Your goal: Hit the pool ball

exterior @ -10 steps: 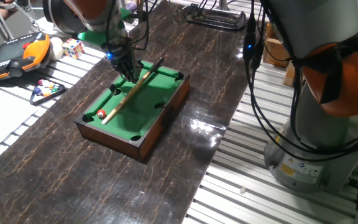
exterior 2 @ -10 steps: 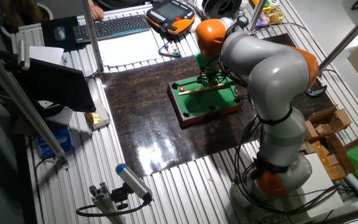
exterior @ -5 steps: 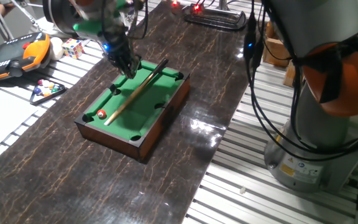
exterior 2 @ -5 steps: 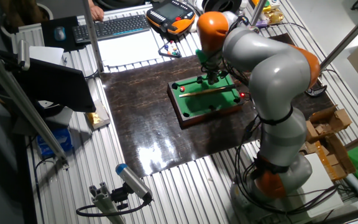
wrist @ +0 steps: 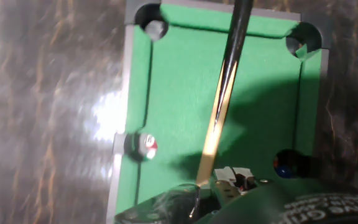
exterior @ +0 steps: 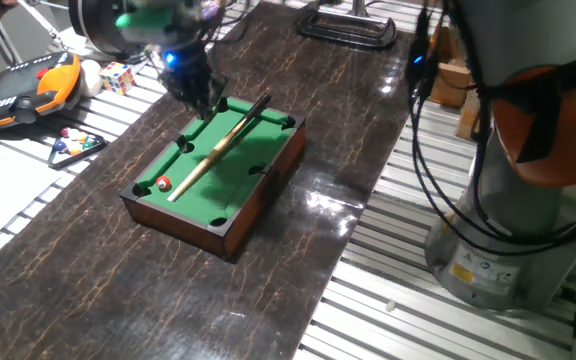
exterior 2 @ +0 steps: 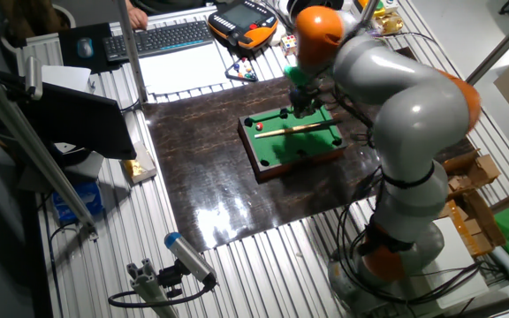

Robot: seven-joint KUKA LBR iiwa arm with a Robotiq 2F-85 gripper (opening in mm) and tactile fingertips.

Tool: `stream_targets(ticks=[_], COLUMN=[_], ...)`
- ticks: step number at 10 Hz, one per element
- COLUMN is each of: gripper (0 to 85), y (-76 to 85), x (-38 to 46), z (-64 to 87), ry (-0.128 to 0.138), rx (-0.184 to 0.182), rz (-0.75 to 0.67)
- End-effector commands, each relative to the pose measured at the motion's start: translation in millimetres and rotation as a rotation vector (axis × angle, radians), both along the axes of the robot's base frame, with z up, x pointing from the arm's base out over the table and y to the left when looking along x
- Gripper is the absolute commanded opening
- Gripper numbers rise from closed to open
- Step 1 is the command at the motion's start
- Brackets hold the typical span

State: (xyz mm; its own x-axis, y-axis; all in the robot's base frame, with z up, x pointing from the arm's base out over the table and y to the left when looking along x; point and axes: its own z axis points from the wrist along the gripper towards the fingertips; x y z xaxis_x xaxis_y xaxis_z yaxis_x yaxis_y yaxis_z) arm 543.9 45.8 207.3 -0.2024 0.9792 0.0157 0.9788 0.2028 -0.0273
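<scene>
The pool ball (exterior: 164, 183) is a tiny red sphere on the green felt of the miniature pool table (exterior: 268, 150), next to its near-left corner pocket. It also shows in the other fixed view (exterior 2: 260, 126) and the hand view (wrist: 151, 147). A wooden cue stick (exterior: 218, 147) lies diagonally on the felt with its pale end close beside the ball. My gripper (exterior: 200, 100) hovers over the table's far-left corner, to the left of the cue and apart from it. Its fingers look pressed together and empty. It also shows in the other fixed view (exterior 2: 300, 106).
A triangular rack of small coloured balls (exterior: 73, 143) lies on the slatted surface to the left. An orange teach pendant (exterior: 23, 88) and a Rubik's cube (exterior: 118, 76) sit beyond it. The arm's base (exterior: 508, 240) and cables stand to the right.
My gripper has lifted off the cue and moved up and to the left, towards the table's far corner. The cue's far end swung slightly. The red ball has not moved.
</scene>
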Motion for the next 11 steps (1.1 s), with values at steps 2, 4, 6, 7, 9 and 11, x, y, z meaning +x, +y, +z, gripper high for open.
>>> stream_targets(ticks=[2, 4, 6, 7, 9, 11], gripper=[0.7, 0.7, 0.7, 0.7, 0.7, 0.7], y=[8.4, 18.6, 29.8, 34.9, 38.1, 37.2], x=[-5.6, -14.3, -22.2, -26.2, -28.7, -28.2], z=[4.2, 5.0, 1.3, -0.7, -2.5, -2.6], ry=[-0.002, -0.027, -0.036, -0.05, -0.062, -0.062], rx=[0.026, 0.025, 0.068, 0.04, 0.025, 0.046], rz=[0.41, 0.531, 0.575, 0.601, 0.63, 0.64])
